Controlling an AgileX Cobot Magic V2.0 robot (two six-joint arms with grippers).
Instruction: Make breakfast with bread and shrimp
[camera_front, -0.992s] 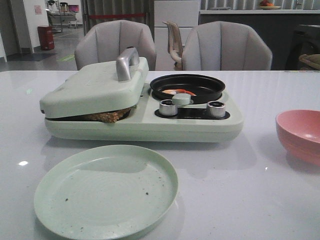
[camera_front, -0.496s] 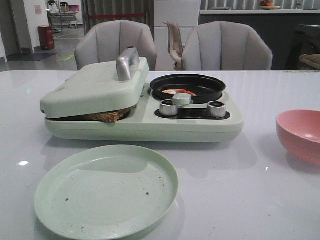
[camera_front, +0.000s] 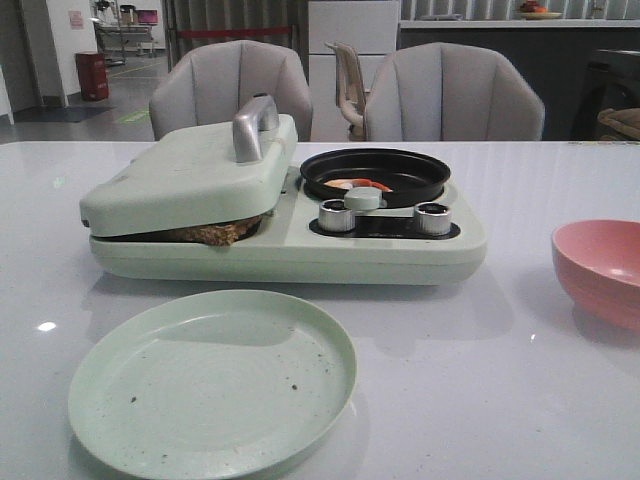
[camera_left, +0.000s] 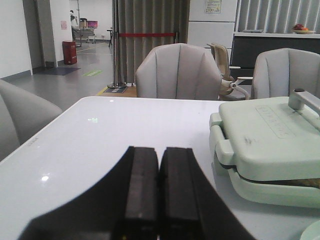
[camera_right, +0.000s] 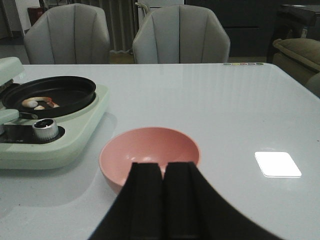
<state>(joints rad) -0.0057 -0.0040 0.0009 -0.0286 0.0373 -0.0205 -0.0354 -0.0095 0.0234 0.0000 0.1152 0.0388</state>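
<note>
Cooking appears to be the step in hand: the bread sits pressed inside the pale green breakfast maker, under its closed lid, with only a browned edge showing at the front gap. The shrimp lie in the small black pan on the right half of the same appliance, just behind the two knobs.

Neither arm shows in the front view. The left gripper hangs beside the lid end of the appliance with its pads pressed together, holding nothing. The right gripper hovers near the pink bowl, also closed and empty.

An empty green plate waits on the surface in front. Serving likely comes next: the left gripper would need to spread and take the metal handle to raise the lid before the bread can go to the plate.
</note>
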